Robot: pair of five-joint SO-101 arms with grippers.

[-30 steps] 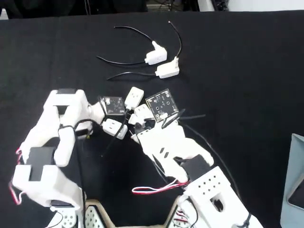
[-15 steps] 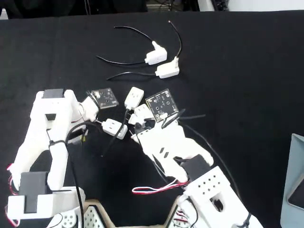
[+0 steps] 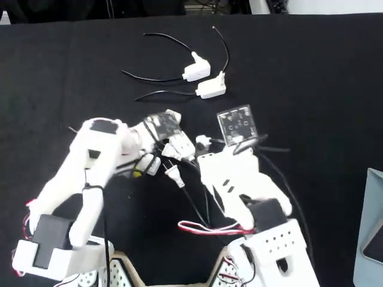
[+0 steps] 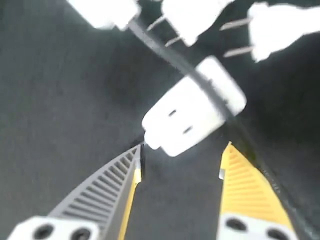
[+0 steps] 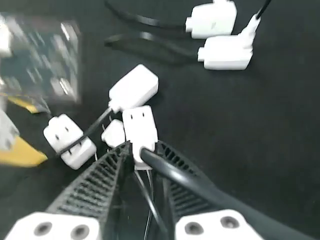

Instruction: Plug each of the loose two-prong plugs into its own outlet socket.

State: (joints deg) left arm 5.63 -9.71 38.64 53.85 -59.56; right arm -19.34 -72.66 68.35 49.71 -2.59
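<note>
Left pincer: wide open and holding nothing; its grey finger and yellow finger stand well apart.
Loose socket: a white block with two slots, lying on the black table just ahead of the left pincer's fingertips, its near corner almost at the grey one.
Cord: a black lead draped over the loose socket's back.
Long axis: the loose socket lies slantwise across the gap between the left fingers, not in line with them, with its slotted face turned toward the wrist.
Right pincer: closed on a black cord, a white socket just beyond its tips, slots facing up.
Near plug and second plug: just beyond the loose socket, prongs bare.
Far plug and other far plug: upper middle of the high view, well apart from both pincers.
Cluster: centre-left of the high view, between the two arms.
Nearer arm: the left one, since the right is already occupied.
Left arm: runs from the lower left corner up and rightward, wrist tipped down over the cluster.
Right arm: rises from the bottom centre and leans up and leftward into the same cluster.
Likely need: turning the left wrist so the fingers meet the socket's flat sides; the cord could get pinched.
</note>
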